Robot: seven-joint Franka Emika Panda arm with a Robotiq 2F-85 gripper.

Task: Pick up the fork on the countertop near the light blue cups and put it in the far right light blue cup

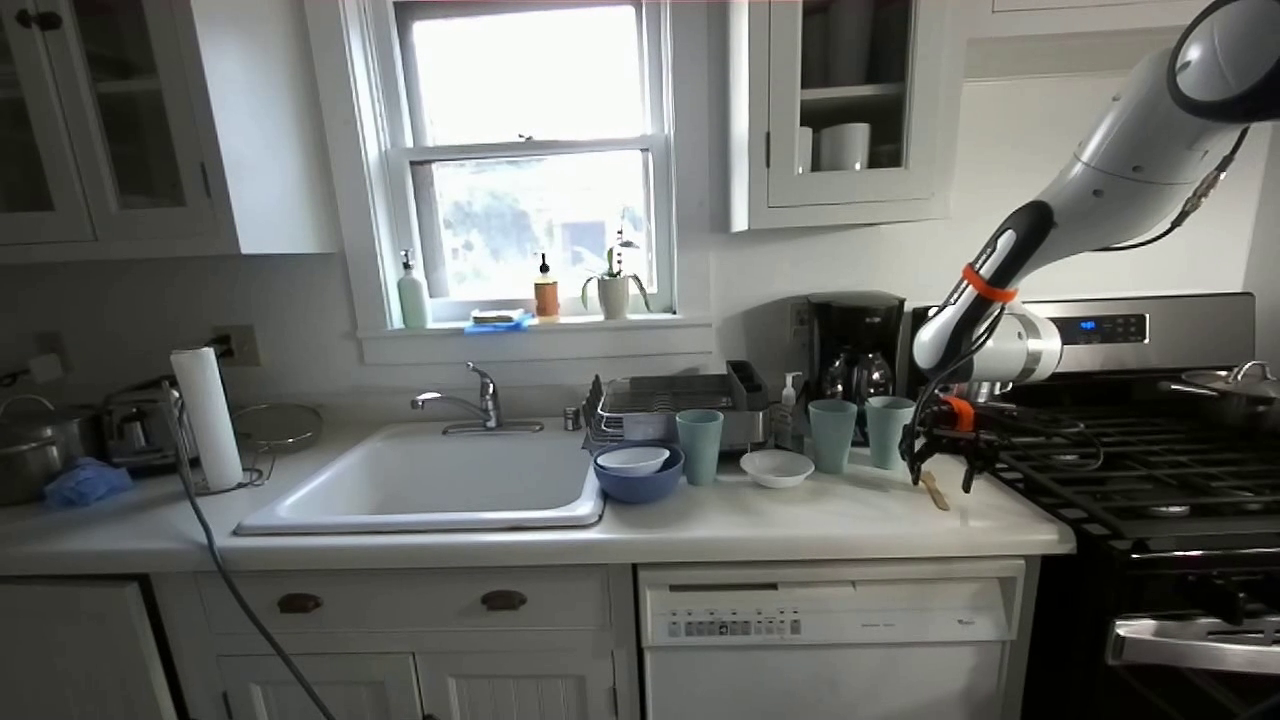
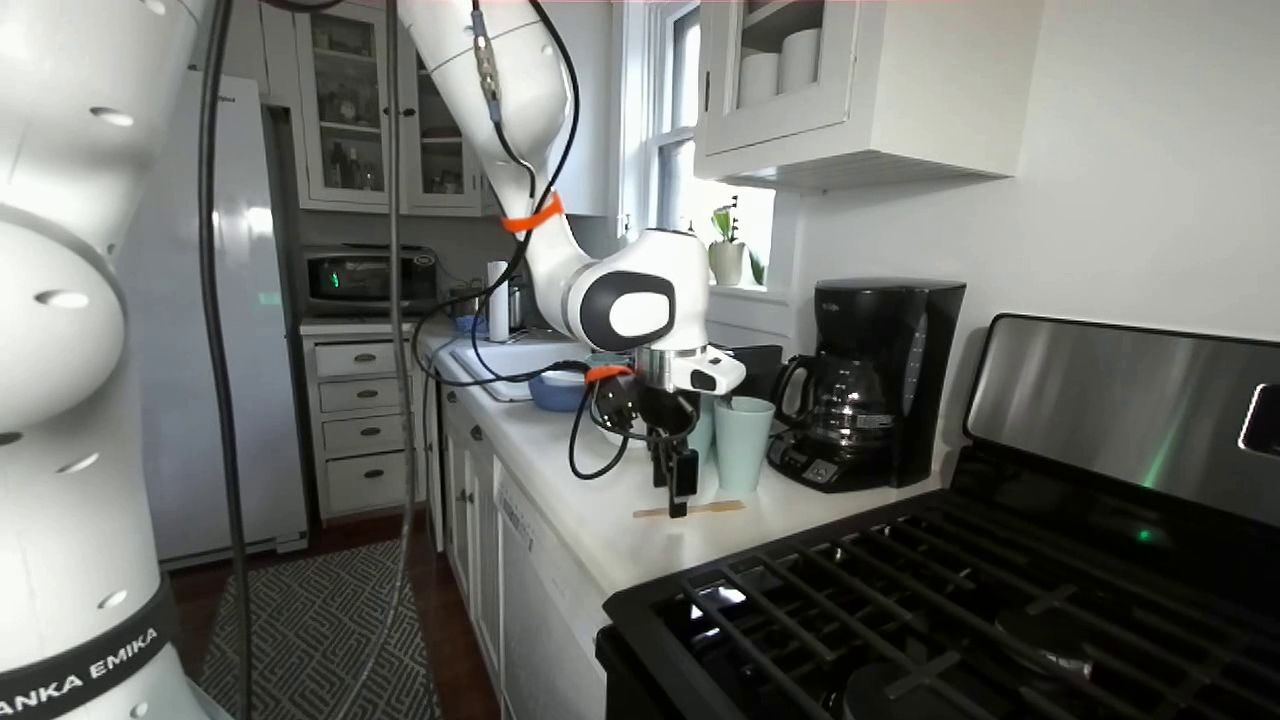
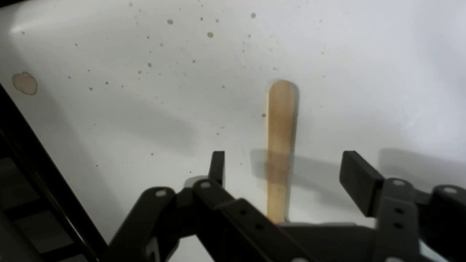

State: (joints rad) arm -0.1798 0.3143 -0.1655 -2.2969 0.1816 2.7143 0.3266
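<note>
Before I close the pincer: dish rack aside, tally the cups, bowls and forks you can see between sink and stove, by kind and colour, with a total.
Light blue cups: 3
Blue bowl: 1
White bowls: 2
Fork: 1
Total: 7

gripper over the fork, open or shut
Open: in the wrist view the gripper has its jaws well apart, and the fork shows in the gap, with countertop on both sides of it.

The desk (image 1: 820,522) carries three visible light blue cups (image 1: 832,437), one fork (image 3: 280,145), one dark blue bowl (image 1: 640,487) and two white dishes (image 1: 777,468). One dish rack (image 1: 665,390) and one coffee maker (image 2: 890,380) are present.
</note>
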